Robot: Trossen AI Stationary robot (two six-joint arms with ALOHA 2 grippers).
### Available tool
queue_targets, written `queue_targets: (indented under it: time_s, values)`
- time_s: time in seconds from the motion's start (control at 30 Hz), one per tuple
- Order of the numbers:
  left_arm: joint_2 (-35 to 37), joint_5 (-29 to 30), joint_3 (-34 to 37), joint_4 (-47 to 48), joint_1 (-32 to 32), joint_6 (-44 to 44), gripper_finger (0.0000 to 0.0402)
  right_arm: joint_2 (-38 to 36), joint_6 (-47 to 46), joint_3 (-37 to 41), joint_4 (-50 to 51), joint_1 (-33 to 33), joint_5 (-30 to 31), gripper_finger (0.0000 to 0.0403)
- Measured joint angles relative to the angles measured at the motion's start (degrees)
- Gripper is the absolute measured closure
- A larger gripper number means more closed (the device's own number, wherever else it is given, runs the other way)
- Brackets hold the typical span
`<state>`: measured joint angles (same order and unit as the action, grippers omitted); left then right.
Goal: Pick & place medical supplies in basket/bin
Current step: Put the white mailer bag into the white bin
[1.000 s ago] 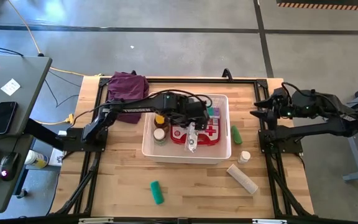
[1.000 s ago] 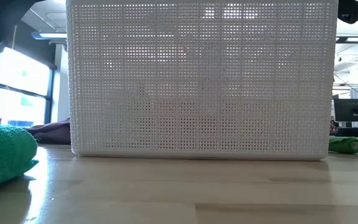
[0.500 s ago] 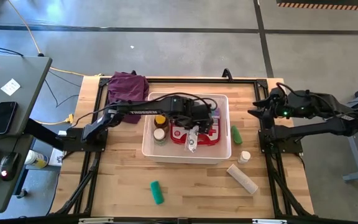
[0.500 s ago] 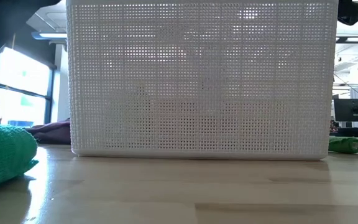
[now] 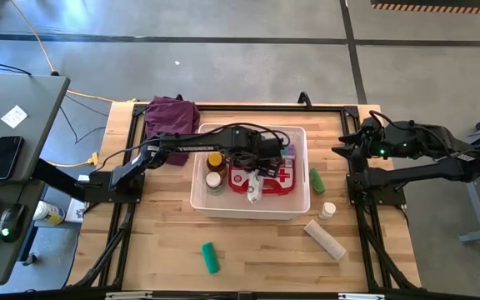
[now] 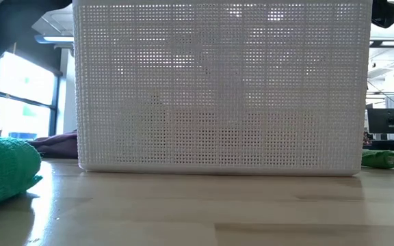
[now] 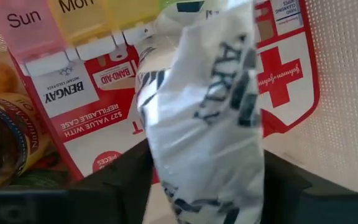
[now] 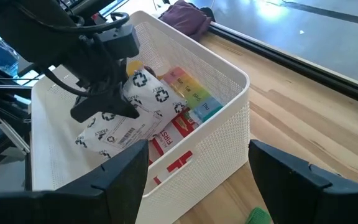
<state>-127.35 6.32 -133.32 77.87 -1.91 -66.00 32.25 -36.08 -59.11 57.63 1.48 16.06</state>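
The left arm reaches in from the table's left edge, stretched out long and low across its middle, with the left hand (image 5: 259, 173) pointing down and its two dark fingers (image 7: 278, 180) set either side of a white packet (image 7: 204, 118). The right arm waits folded at the table's right edge, elbow out past the side, its right hand (image 5: 342, 147) raised and aimed toward the table's middle with the fingers (image 8: 123, 177) spread wide and nothing between them.
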Motion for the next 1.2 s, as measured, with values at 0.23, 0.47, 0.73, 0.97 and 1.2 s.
queue_targets:
  time_s: [0.23, 0.47, 0.73, 0.97, 1.2]
  values:
    - [0.08, -0.83, -0.07, -0.46, 0.0, 1.6, 0.024, 0.0, 0.38, 0.0, 0.02, 0.0, 0.06, 0.0137]
    - [2.05, -6.15, 0.02, -2.93, -0.44, 8.43, 0.0245, 0.0, 0.49, -0.02, 0.03, 0.0, 0.06, 0.0137]
    - [3.5, -16.31, 0.0, -6.55, -1.0, 34.55, 0.0231, 0.0, 0.1, -0.02, 0.15, 0.0, -0.15, 0.0137]
    - [2.64, -17.16, 0.07, -9.73, -4.56, 47.3, 0.0246, 0.0, -2.72, -0.02, 0.2, 0.0, 0.17, 0.0137]
    - [2.75, -20.8, -0.04, -17.05, -5.6, 59.74, 0.0222, 0.0, -5.64, -0.02, 0.2, 0.01, 0.49, 0.0138]
